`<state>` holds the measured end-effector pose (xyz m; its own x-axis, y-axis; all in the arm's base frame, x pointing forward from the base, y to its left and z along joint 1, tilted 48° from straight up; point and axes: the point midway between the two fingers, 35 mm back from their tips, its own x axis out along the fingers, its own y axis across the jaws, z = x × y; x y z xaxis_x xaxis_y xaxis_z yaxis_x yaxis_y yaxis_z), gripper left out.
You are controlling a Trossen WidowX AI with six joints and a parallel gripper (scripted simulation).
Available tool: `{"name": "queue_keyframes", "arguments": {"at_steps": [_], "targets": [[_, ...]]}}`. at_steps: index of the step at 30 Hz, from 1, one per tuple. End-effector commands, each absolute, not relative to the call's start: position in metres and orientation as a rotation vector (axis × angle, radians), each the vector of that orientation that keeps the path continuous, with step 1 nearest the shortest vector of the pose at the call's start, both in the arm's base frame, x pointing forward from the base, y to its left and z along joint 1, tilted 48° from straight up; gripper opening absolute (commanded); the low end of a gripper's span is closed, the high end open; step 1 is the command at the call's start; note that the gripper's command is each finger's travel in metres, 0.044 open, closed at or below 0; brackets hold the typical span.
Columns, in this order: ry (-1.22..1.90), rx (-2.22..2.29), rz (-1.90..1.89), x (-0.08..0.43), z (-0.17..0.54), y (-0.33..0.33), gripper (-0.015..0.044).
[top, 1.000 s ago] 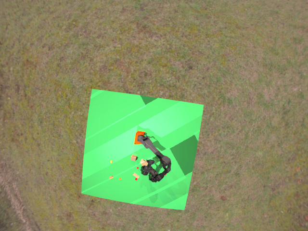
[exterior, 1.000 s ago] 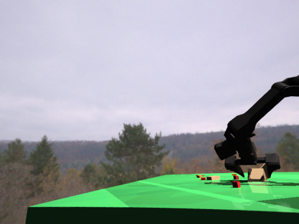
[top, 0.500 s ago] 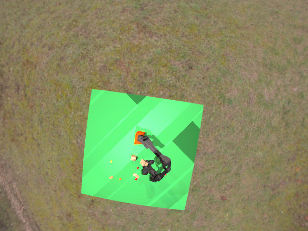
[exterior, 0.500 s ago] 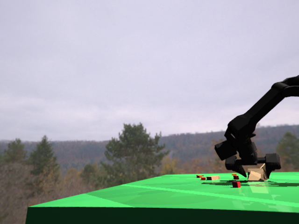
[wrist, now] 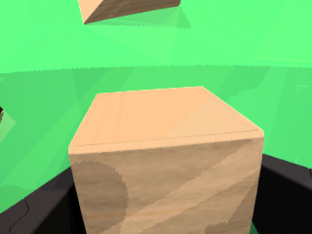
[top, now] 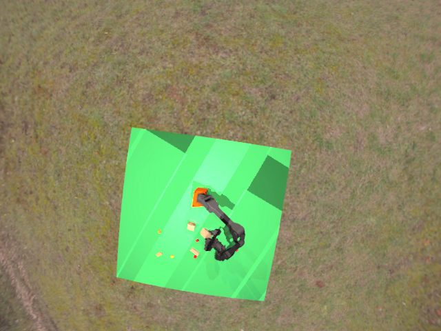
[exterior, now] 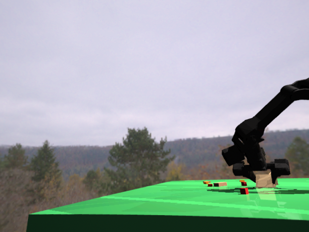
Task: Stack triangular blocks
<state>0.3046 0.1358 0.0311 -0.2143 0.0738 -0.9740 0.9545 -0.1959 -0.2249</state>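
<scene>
One light wooden triangular block (top: 204, 233) (exterior: 263, 180) (wrist: 166, 190) is between the fingers of my gripper (top: 210, 238) (exterior: 264, 181) (wrist: 162, 164), which is shut on it. In the wrist view a finger lies along each side of it. Its underside looks at table level in the exterior view, though exact contact is hard to tell. The other triangular block (top: 191, 226) (wrist: 134, 9) stands apart from it, nearer the arm's base side and left in the top view. It is cut off at the top of the wrist view, and mostly hidden in the exterior view.
The green table (top: 153, 199) (exterior: 149, 199) also bears a wooden plank (top: 194, 251) (exterior: 220, 184), red cubes (top: 196, 240) (exterior: 244, 191), a small tan piece (top: 159, 254), an orange piece (top: 159, 231) and a yellow piece (top: 172, 256). The orange base (top: 195, 202) is behind the blocks.
</scene>
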Motion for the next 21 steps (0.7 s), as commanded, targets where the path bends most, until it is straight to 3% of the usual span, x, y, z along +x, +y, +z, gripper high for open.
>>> {"name": "queue_keyframes", "arguments": {"at_steps": [1,3,21], "targets": [[1.31,1.286,-1.503,0.306,0.035,0.132,0.0045],[1.309,1.286,-1.503,0.307,0.041,0.125,0.0],[1.306,1.284,-1.506,0.305,0.097,0.062,0.0]]}}
